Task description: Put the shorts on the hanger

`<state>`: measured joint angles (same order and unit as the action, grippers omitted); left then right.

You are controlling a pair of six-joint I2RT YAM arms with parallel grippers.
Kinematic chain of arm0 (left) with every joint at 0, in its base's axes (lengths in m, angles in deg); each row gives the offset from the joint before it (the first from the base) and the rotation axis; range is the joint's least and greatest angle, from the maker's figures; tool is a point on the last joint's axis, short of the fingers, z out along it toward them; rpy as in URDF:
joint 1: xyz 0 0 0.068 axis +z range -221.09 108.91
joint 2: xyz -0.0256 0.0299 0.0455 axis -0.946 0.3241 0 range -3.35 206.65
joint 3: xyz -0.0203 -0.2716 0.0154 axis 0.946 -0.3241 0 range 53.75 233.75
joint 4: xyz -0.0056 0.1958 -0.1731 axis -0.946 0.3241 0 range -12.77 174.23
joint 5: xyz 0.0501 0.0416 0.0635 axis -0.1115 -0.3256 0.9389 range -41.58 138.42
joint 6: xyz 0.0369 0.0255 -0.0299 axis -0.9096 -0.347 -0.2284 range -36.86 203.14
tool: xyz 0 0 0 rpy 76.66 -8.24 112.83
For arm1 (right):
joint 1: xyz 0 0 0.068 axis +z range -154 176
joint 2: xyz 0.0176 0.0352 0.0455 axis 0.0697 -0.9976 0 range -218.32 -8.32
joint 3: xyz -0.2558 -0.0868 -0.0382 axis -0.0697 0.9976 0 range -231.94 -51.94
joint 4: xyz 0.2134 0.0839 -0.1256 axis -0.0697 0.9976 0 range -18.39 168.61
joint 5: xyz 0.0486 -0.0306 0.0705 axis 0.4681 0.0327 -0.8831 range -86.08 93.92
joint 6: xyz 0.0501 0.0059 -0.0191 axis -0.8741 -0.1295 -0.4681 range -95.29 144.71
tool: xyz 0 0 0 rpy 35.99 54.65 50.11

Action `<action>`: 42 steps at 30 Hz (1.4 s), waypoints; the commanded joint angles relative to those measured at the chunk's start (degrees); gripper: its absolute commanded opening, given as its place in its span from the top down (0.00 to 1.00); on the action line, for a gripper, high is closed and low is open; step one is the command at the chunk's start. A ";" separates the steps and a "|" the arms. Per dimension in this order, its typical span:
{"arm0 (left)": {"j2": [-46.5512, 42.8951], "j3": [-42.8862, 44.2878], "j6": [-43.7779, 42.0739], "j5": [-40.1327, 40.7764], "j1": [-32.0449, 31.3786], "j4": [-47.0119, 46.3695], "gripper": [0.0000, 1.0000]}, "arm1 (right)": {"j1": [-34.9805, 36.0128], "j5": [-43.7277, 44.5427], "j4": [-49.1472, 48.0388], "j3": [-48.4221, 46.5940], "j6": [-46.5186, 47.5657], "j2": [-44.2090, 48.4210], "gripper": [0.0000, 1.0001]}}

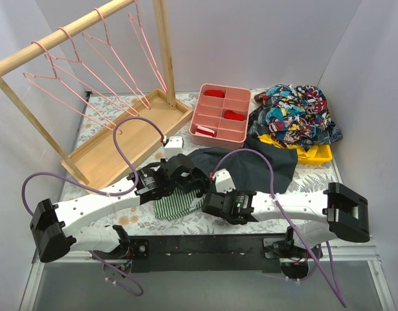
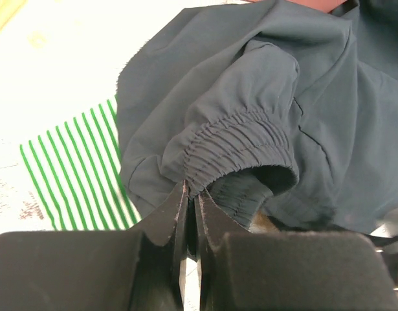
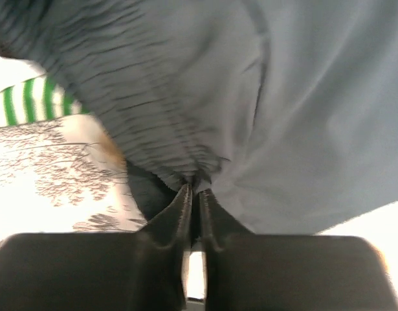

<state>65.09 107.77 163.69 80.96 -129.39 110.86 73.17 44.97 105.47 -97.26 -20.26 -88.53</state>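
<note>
**Both claws pinch the waistband, release comes next**

The shorts (image 1: 266,163) lie crumpled mid-table, partly over the striped shorts (image 1: 175,205). The left gripper (image 2: 191,194) is pressed together on the gathered elastic edge. The right gripper (image 3: 193,188) is likewise pinched on a fold of the same fabric. This looks like the grasp step, with hanging not yet begun. The next move calls for opening both grippers and letting go of the waistband over the table, not yet at the hanger (image 1: 64,34), 1 of 4 on the wooden rail (image 1: 82,24) at far left.
</note>
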 commanded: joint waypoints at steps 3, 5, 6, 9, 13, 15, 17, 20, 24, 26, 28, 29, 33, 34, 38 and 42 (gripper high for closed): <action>-6.03 5.99 -2.23 4.90 0.12 4.51 1.00 | 0.00 12.72 13.32 -11.96 -0.57 8.39 0.99; -7.70 8.37 -5.12 5.34 0.12 4.78 1.00 | -0.17 15.97 14.91 -18.82 4.50 11.55 0.99; -9.02 10.99 -6.19 5.43 0.12 4.87 1.00 | -0.09 16.50 14.39 -20.84 6.72 12.52 0.99; -10.17 15.66 -9.44 4.47 0.12 5.39 1.00 | -0.26 16.24 12.27 -29.45 14.79 14.81 0.99; -11.93 24.00 -13.75 1.66 0.12 4.78 1.00 | -0.26 17.13 12.11 -43.16 23.15 14.11 0.99; -12.19 27.09 -16.03 1.74 0.12 4.96 1.00 | -0.26 16.60 7.72 -48.10 28.76 14.46 0.99; -11.85 32.34 -17.09 1.92 0.12 5.83 1.00 | -0.26 16.51 5.43 -50.29 31.60 14.55 0.99; -9.83 37.80 -17.89 2.44 0.12 9.08 1.00 | -3.58 14.59 6.64 -53.38 31.79 13.50 0.99; -7.63 33.47 -14.82 2.36 0.12 13.39 1.00 | -25.42 -5.52 3.50 -38.33 28.63 17.79 0.99; -7.54 28.10 -10.89 0.70 0.12 13.05 1.00 | -29.68 -10.55 1.47 -32.31 26.62 20.08 0.99; -7.27 19.05 -7.53 -3.16 0.56 10.25 1.00 | -36.54 -17.28 -0.71 -23.65 25.64 21.40 0.99; -7.10 16.06 -4.65 -5.27 0.73 8.49 1.00 | -39.08 -20.63 -2.12 -20.72 25.37 21.75 0.99; -4.12 2.08 1.95 -9.15 1.96 -0.55 1.00 | -48.23 -33.92 -8.81 -7.08 25.11 22.29 0.99; -2.28 -1.69 2.58 -10.46 3.01 -2.06 1.00 | -48.68 -36.20 -10.47 -3.58 25.02 21.15 0.99; 2.04 -4.98 2.51 -12.49 4.95 -8.39 1.00 | -50.01 -40.70 -14.00 0.75 24.84 17.19 0.99; 4.41 -1.91 -0.92 -12.32 5.04 -8.23 0.95 | -50.27 -43.78 -13.48 -0.20 25.11 15.43 0.70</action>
<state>70.16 102.04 164.00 69.18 -124.69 107.58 23.45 7.62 98.26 -96.00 5.05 -73.14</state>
